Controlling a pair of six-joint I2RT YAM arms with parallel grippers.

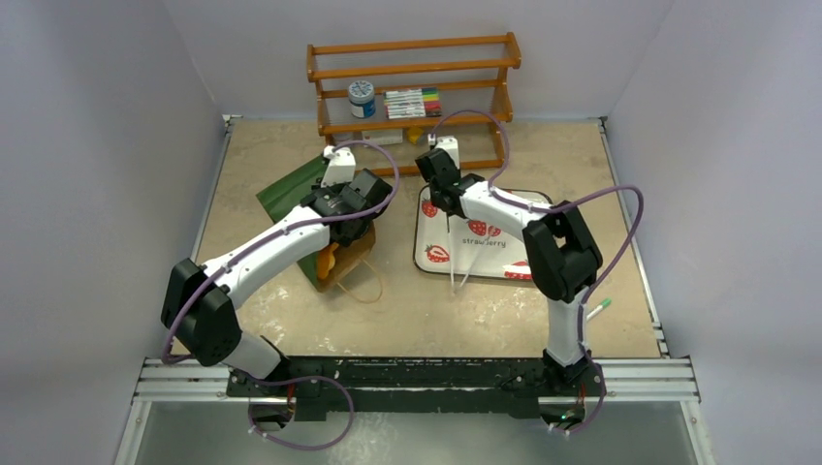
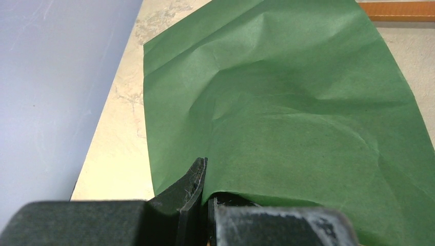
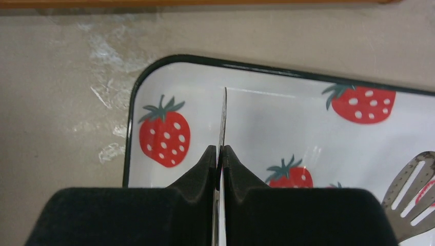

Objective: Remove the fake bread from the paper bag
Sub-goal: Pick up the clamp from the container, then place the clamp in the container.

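The dark green paper bag [image 1: 289, 190] lies on its side at the left, its brown mouth facing the near edge. An orange bread piece [image 1: 328, 260] shows inside the mouth; the other breads are hidden. My left gripper [image 1: 341, 229] is over the mouth, shut on the bag's upper green edge [image 2: 287, 118], with the paper pinched between the fingers [image 2: 197, 179]. My right gripper [image 1: 444, 201] is over the strawberry tray [image 1: 428, 234], shut on a thin metal utensil [image 3: 222, 118] seen edge-on. Its thin arms [image 1: 454, 266] reach toward the near edge.
A tan string handle [image 1: 370, 289] trails from the bag's mouth. A wooden rack [image 1: 412, 82] with a jar [image 1: 362, 99] and markers stands at the back. The utensil's slotted metal end [image 3: 414, 197] is over the tray [image 3: 134, 102]. A green-tipped pen [image 1: 597, 308] lies at the near right.
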